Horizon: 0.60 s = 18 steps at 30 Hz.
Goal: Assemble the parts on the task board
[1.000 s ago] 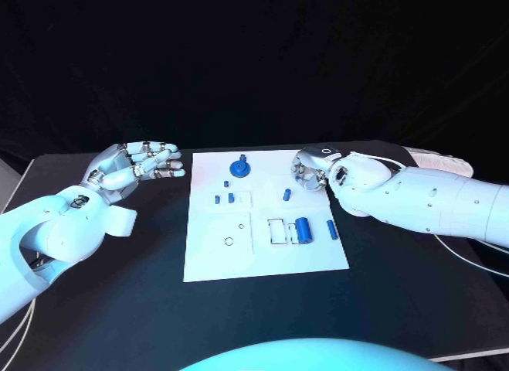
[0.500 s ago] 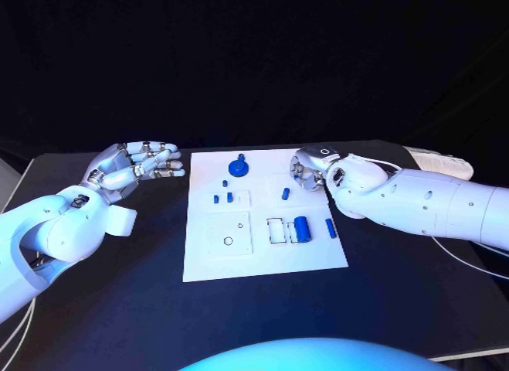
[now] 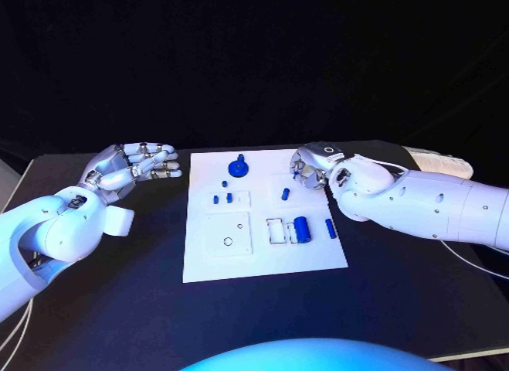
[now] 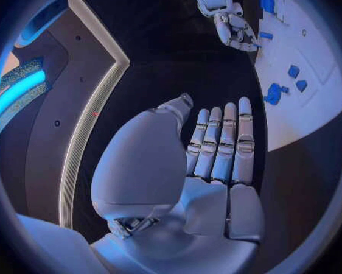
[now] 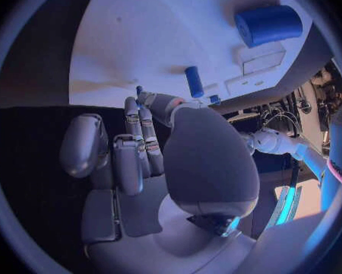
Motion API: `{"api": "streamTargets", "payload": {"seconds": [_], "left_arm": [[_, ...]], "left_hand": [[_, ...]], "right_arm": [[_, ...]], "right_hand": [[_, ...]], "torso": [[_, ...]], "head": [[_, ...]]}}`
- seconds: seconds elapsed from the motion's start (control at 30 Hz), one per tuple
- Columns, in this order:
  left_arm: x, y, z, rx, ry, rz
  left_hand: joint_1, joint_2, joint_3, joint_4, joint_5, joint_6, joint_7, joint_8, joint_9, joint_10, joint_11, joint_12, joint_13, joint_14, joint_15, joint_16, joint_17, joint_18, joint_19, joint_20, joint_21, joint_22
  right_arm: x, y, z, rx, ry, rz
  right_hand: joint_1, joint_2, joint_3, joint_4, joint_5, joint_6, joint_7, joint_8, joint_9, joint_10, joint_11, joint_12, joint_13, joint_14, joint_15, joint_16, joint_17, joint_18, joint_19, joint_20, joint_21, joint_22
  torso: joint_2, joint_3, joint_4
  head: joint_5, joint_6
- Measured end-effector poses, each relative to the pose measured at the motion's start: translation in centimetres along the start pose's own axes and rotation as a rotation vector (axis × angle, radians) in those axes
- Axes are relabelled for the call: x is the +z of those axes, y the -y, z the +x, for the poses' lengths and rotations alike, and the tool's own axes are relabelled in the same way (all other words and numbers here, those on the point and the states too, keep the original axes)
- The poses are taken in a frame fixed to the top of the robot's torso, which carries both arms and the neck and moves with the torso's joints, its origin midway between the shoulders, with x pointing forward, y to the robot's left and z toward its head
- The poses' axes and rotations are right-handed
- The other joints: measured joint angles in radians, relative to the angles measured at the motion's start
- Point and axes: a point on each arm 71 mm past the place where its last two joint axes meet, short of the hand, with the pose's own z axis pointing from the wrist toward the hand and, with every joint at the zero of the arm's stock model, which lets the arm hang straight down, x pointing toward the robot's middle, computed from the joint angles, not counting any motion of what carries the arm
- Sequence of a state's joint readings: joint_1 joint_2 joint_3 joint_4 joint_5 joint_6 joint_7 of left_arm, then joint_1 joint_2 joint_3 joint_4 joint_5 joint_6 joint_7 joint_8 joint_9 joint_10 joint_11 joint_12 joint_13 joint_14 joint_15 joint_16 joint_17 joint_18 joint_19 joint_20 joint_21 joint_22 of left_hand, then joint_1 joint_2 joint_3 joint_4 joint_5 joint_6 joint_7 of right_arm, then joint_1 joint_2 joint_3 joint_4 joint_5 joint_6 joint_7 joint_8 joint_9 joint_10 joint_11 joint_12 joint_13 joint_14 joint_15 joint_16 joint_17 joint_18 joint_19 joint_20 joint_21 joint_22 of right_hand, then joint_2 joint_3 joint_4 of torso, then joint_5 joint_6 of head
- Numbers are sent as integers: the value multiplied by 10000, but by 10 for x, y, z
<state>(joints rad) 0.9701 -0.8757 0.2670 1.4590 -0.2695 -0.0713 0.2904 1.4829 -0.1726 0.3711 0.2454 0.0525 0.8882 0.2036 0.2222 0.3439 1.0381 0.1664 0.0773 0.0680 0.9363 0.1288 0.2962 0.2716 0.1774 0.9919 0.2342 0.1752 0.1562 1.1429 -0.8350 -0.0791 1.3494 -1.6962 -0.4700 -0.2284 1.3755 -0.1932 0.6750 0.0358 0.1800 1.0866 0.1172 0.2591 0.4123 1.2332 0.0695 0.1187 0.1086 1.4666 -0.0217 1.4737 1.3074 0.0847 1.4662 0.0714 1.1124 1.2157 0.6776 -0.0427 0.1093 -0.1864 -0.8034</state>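
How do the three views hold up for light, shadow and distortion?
Head view: blue light, black backdrop; the board is bright and its parts readable. Left wrist view: strong fisheye bend; the left hand is evenly lit, the board sits curved at the rim. Right wrist view: the right hand casts a soft shadow on the board; the large cylinder is slightly blurred.

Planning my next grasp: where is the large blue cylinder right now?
In the head view, the large blue cylinder lies on the white task board's right half, between a white rectangular frame and a small blue peg.
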Motion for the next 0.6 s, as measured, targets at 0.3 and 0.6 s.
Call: {"api": "streamTargets", "payload": {"seconds": [0.3,0.6], "left_arm": [[0,-1,-3,24,98,-31],[0,-9,0,-72,101,-142]], "left_hand": [[0,0,0,0,0,0,0,0,0,1,0,-46,0,0,0,0,0,0,0,0,0,-12],[0,0,0,0,0,0,0,0,0,1,-1,-46,1,0,0,1,1,0,0,0,1,-11]], "right_arm": [[-8,-16,-20,538,601,-432],[-20,-69,-25,1437,724,-1698]], "right_hand": [[1,0,-1,-1,-6,0,0,41,1,34,34,-36,0,0,0,0,0,-1,0,1,0,20],[2,0,30,-55,42,-1,1,40,20,34,34,-57,-10,0,1,0,0,0,-1,1,0,20]], "torso": [[-8,-7,-3],[1,-19,15]], "head": [[60,37],[250,58]]}}
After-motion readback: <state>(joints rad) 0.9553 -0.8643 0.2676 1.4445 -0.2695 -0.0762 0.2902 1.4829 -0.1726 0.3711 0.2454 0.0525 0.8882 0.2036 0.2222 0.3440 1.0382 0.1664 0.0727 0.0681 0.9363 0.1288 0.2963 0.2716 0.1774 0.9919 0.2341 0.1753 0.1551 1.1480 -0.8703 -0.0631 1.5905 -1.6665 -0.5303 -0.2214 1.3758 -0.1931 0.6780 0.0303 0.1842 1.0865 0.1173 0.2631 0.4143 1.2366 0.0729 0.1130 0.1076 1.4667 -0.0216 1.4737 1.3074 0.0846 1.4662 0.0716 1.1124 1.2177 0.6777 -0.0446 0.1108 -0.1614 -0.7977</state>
